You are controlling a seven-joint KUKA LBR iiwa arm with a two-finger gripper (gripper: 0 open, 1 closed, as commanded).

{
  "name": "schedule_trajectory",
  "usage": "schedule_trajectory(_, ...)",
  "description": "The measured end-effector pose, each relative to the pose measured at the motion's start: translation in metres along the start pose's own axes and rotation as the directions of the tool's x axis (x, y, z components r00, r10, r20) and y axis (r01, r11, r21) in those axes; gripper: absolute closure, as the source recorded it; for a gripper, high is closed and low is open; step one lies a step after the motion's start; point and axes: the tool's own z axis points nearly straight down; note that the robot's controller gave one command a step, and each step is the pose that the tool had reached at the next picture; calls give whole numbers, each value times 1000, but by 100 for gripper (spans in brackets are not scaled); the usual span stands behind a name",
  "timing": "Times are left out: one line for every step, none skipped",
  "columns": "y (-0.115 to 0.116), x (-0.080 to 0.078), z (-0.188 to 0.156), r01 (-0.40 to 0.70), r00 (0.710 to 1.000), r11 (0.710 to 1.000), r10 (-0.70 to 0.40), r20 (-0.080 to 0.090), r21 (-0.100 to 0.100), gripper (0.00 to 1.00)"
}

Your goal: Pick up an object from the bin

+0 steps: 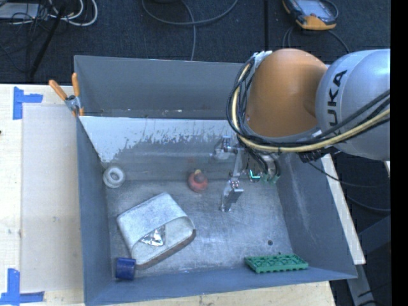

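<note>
In the grey bin [89, 171], a silvery pouch [156, 233] lies front-left. The gripper [228, 201] hangs just right of a small red knob [197, 181] mid-bin; whether it is open or closed, I cannot tell. It should centre over the knob before descending.

We look down on the grey metal bin [159, 94] from above, near and slightly sideways; the arm [357, 101] comes in at our right.

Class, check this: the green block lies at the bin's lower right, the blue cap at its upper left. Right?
Not quite: the camera view shows the blue cap at the lower left. The green block does lie lower right.
</note>
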Motion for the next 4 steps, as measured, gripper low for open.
schedule_trajectory(66, -20, 109, 24, 1000, 1000, -24, 0, -1, 0)
schedule_trajectory(84, -22, 137, -32, 999, 999, 32, 10, 12, 0)
schedule_trajectory(98, -14, 134, -101, 995, 995, 101, 19, 3, 0)
schedule_trajectory(99, -9, 135, -101, 995, 995, 101, -9, 9, 100)
